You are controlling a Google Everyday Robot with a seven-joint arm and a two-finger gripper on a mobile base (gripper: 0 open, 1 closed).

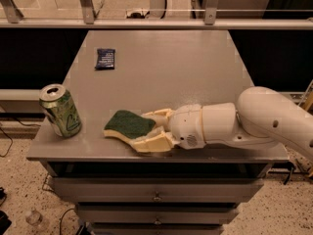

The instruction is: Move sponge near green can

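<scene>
The sponge (126, 122), dark green on top with a pale yellow base, lies low over the grey table (171, 67) near its front edge. My gripper (145, 130) reaches in from the right. Its cream fingers (157, 114) are open around the sponge's right end, one behind it and one in front. The green can (61, 111) stands upright at the table's front left corner, about a hand's width left of the sponge and apart from it.
A small dark blue packet (105, 58) lies at the back left of the table. A rail (156, 23) runs behind the far edge. Drawers (156, 195) sit below the front edge. My white arm (264, 119) covers the front right.
</scene>
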